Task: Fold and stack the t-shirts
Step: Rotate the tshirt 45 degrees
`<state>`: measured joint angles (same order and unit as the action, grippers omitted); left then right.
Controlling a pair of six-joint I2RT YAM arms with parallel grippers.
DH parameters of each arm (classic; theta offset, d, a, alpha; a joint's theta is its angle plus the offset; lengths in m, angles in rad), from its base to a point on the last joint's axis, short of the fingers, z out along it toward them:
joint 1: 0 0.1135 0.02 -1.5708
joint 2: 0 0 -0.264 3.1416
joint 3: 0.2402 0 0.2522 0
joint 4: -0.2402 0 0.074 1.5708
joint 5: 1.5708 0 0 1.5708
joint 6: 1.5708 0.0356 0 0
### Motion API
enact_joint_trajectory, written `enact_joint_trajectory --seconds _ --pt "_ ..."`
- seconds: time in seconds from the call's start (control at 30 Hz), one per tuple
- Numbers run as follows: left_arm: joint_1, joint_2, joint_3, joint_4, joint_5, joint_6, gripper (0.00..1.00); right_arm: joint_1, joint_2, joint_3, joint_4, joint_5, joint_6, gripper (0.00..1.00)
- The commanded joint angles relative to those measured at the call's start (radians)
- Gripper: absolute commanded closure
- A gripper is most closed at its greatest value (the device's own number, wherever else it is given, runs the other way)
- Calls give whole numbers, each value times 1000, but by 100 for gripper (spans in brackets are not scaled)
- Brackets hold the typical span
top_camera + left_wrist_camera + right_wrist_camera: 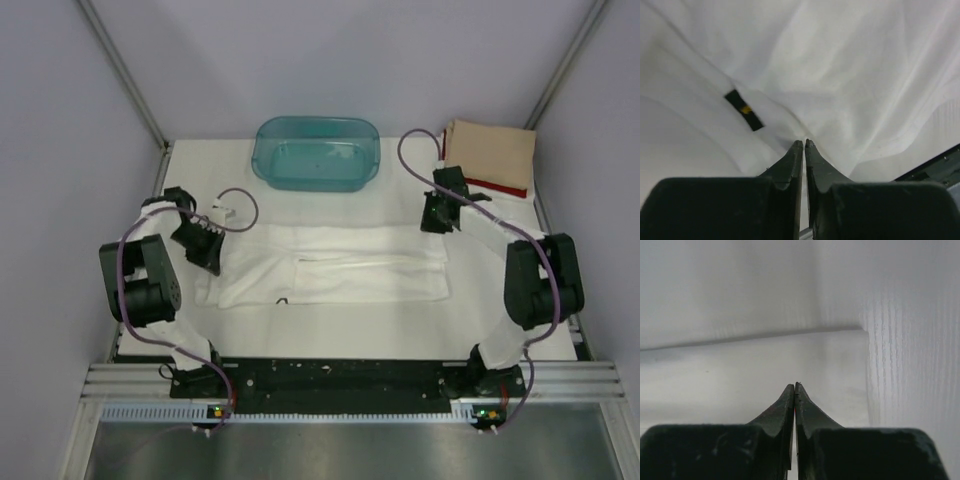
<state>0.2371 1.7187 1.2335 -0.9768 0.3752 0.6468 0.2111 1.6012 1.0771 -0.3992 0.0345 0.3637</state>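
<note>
The white t-shirt [330, 270] lies folded into a long strip across the middle of the table. My left gripper [205, 250] is at its left end. In the left wrist view its jaws [804, 144] are shut and empty above the white cloth [850, 75], beside a small black label [743, 109]. My right gripper [437, 215] is at the strip's far right corner, shut and empty [794, 386], with the cloth edge [910, 365] to its right. The tan t-shirt [490, 150] lies folded on the red one [502, 188] at the back right.
A translucent teal tub [316, 152] stands at the back centre of the table [330, 335]. Grey walls close in the back and sides. The black arm mounting rail [340, 380] runs along the near edge.
</note>
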Motion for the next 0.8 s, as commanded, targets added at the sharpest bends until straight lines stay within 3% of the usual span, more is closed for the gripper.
enact_joint_trajectory --seconds 0.0,0.2,0.4,0.6,0.77 --pt "-13 1 -121 -11 -22 27 91 -1 118 72 5 30 -35 100" --pt "-21 93 -85 87 -90 -1 91 -1 171 -41 -12 70 26 100" --pt "-67 292 186 133 -137 -24 93 7 62 -198 -105 36 89 100" --pt "-88 493 524 76 -174 -27 93 221 8 -256 -194 -30 165 100" --pt "-90 605 685 40 -226 -32 94 411 -1 -278 -213 -77 274 100"
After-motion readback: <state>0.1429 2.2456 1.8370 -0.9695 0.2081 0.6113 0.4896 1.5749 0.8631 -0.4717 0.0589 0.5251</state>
